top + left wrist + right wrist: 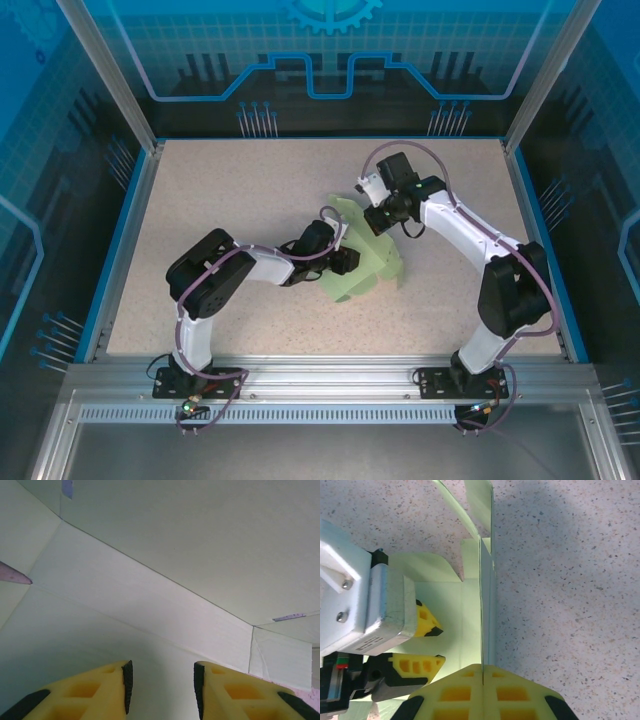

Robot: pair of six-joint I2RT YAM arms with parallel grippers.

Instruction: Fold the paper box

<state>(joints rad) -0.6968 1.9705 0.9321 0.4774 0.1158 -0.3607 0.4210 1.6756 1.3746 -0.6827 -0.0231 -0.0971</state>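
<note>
The paper box (pixel 362 278) is a pale mint-green die-cut card lying partly folded mid-table, between the two arms. My right gripper (pixel 483 672) is shut on an upright side wall (pixel 487 605) of the box, the thin card edge pinched between its yellow fingers. From above, the right gripper (pixel 380 222) sits at the card's far edge. My left gripper (pixel 161 685) is open, its fingers held just above the inner panels and creases of the card (pixel 150 580). In the right wrist view the left gripper (pixel 439 644) hovers over the box floor beside the raised wall.
The speckled beige tabletop (pixel 250 200) spreads around the card, bordered by a blue rim and aluminium frame posts (pixel 110 80). Curled flaps (pixel 470 505) of the card rise at the far end of the held wall.
</note>
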